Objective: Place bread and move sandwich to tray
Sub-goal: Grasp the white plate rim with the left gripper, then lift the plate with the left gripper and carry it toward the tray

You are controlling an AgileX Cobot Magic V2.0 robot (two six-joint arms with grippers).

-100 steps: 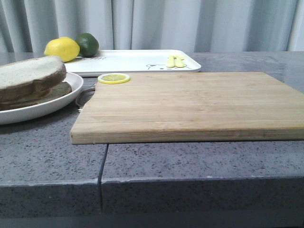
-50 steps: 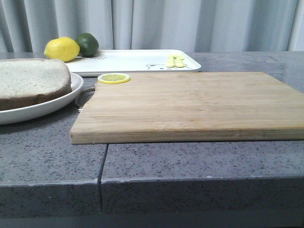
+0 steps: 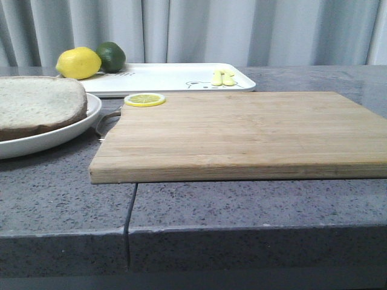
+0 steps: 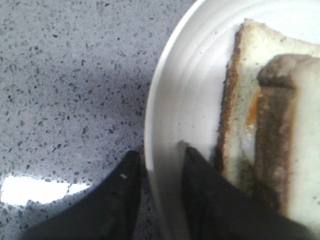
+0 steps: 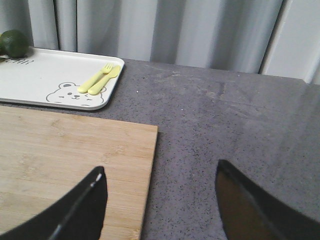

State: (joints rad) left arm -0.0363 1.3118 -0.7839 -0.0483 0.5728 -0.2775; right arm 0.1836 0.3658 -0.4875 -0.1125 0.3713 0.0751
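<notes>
A: Where is the sandwich sitting?

B: The stacked square bread slices with the dark crust and a fried egg between them [image 3: 37, 107] are lying on the shallow round white plate [image 3: 66, 134], at the left end of the grey speckled stone bench [image 3: 254, 205]. The thick top slice of pale bread [image 4: 300, 135] is resting over the egg slice, slightly askew. The flat white rectangular tray with the bear drawing [image 3: 169, 77] is standing well behind, beyond the bare wooden cutting board [image 3: 242, 133].

A: Hands?

B: The left hand [image 4: 159, 172] is straddling the plate rim, fingers spread a little, one outside and one over the plate, pinching nothing yet. The right hand [image 5: 160, 192] is hanging wide apart above the board's far corner, empty.

A: Handling judgement?

B: The bread is looking soft and light and is likely to crush or slide if squeezed. The plate is looking stiff and glazed, so probably slippery; the rim is the sensible hold. Keeping it level is mattering, since the loose stack is likely to shift.
</notes>
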